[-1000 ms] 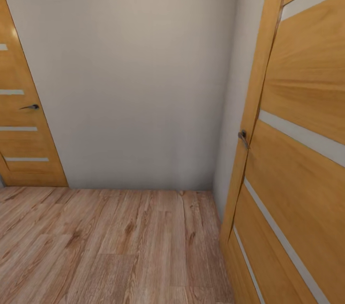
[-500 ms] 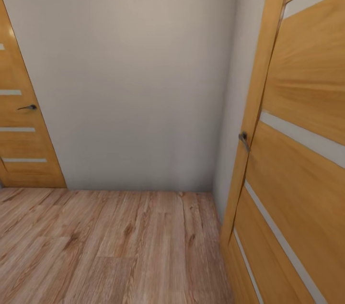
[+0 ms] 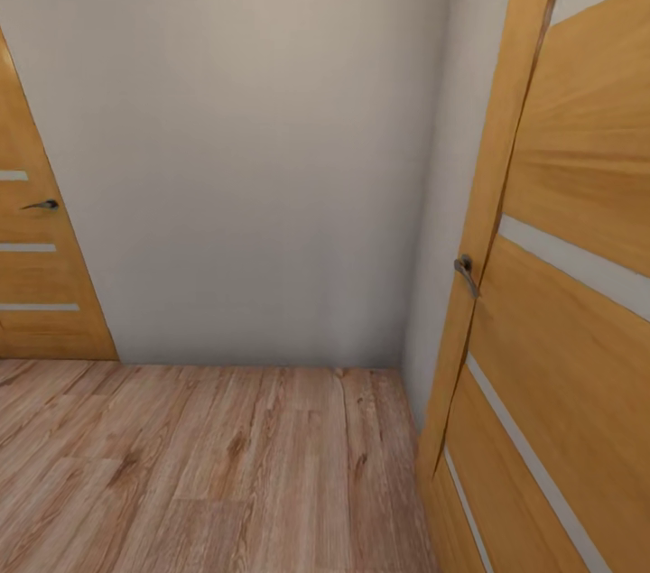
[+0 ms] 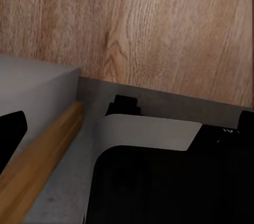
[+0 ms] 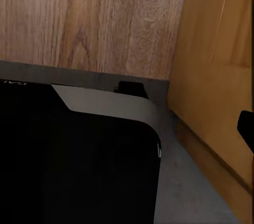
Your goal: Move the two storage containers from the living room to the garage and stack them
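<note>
**Fingers mostly out of frame, robot in a wood-floored corner between two doors**

Fingers of the left gripper show as no more than a dark tip at the border of the left wrist view, and a similar dark sliver marks the right gripper in the right wrist view; how far either is open, or whether it has hold of anything, I cannot tell.

Nearest to both wrist cameras is the robot's black base, with a pale grey panel along its upper edge. Past it lies light wood plank flooring. A grey wall foot with a wooden skirting strip runs beside the base in the left wrist view, and an orange-brown door face stands close in the right wrist view.

From the head camera, the plank floor runs to a plain grey-white wall. A near door with pale stripes and a metal handle stands at the right edge; a farther door with its own handle sits at the left, against the back wall.
</note>
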